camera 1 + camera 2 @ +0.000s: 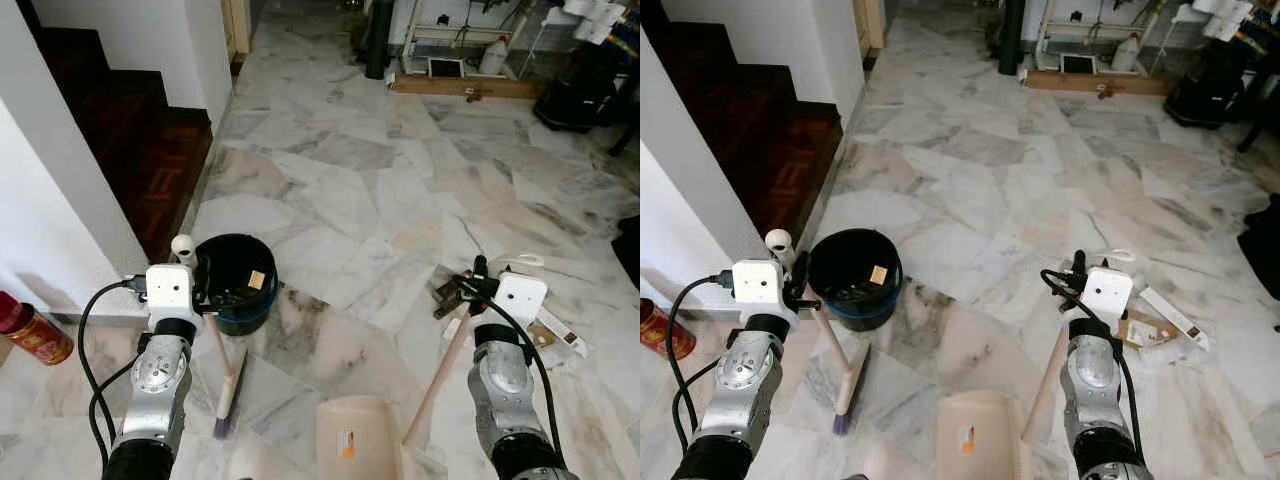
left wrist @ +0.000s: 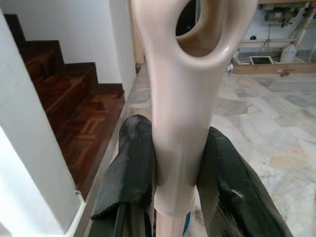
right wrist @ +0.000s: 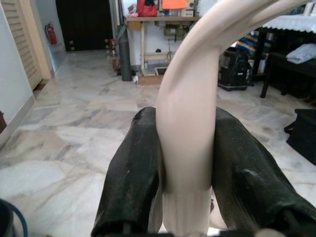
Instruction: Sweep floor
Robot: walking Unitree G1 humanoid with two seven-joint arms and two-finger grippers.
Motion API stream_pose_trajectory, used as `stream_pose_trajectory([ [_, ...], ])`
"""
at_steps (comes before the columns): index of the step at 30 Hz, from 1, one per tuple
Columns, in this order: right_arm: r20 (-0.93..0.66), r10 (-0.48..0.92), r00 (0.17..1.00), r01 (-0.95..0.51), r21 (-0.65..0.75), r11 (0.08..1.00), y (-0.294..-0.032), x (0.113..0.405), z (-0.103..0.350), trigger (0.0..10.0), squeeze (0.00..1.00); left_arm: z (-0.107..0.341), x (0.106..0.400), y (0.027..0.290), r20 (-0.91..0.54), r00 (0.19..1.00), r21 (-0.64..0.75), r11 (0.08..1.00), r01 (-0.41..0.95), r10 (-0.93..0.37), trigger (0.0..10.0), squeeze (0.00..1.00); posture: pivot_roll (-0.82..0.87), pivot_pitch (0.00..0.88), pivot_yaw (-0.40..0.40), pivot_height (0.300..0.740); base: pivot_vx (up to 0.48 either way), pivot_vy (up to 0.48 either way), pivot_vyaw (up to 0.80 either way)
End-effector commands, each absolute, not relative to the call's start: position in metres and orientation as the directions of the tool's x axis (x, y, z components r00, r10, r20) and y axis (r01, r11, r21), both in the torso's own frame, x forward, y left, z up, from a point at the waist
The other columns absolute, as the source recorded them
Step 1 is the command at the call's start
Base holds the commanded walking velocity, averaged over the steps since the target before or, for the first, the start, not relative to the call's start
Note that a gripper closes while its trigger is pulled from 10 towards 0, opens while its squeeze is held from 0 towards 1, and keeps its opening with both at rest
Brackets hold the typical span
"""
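Spanning the eye views: pale marble floor (image 1: pixel 380 200), dark wooden stairs (image 1: pixel 130 130) at left, black bucket (image 1: pixel 238 280) near the wall. Scraps, possibly cardboard, lie beside the right arm. Left gripper (image 1: pixel 205 300) holds the broom (image 1: pixel 226 385), bristles on the floor. Right gripper (image 1: pixel 470 292) holds the dustpan (image 1: pixel 358 435).

Left wrist view: fingers (image 2: pixel 131 168) clamped around the cream broom handle.

Right wrist view: fingers (image 3: pixel 133 168) clamped around the dustpan handle.
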State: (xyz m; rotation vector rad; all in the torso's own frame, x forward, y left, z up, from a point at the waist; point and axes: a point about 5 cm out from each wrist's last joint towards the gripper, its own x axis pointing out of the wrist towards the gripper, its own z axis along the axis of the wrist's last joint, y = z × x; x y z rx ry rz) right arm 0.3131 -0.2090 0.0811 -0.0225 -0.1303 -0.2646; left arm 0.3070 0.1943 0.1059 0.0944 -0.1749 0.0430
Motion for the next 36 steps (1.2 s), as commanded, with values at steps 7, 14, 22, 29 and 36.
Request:
stream_pose_trajectory([
  [7,0.164,-0.272,0.948,0.276,-0.005,0.961,-0.2127,0.3160,0.0888,10.0,0.00,0.1203,0.3106,0.1875,0.239,0.971,0.096,0.995,-0.030,0.006,10.0,0.00,0.09,0.107,-0.047,0.740,0.000,0.000,-0.78],
  [14,0.169,-0.276,0.946,0.279,0.000,0.960,-0.2129,0.3166,0.0902,10.0,0.00,0.1203,0.3101,0.1874,0.237,0.972,0.098,0.995,-0.029,0.005,10.0,0.00,0.09,0.109,-0.050,0.740,0.000,0.000,-0.77],
  [22,0.180,-0.271,0.946,0.276,-0.003,0.961,-0.2120,0.3169,0.0915,10.0,0.00,0.1202,0.3097,0.1872,0.236,0.972,0.099,0.995,-0.026,0.002,10.0,0.00,0.09,0.110,-0.051,0.740,0.000,0.000,-0.72],
  [29,0.200,-0.266,0.943,0.273,-0.009,0.962,-0.2093,0.3168,0.0936,10.0,0.00,0.1195,0.3092,0.1868,0.235,0.972,0.101,0.995,-0.023,-0.001,10.0,0.00,0.10,0.104,-0.052,0.740,0.069,0.000,0.00],
  [36,0.191,-0.268,0.944,0.271,0.011,0.963,-0.2077,0.3185,0.0938,10.0,0.00,0.1191,0.3086,0.1859,0.235,0.972,0.100,0.995,-0.018,-0.006,10.0,0.00,0.09,0.093,-0.053,0.740,0.246,0.000,-0.43],
])
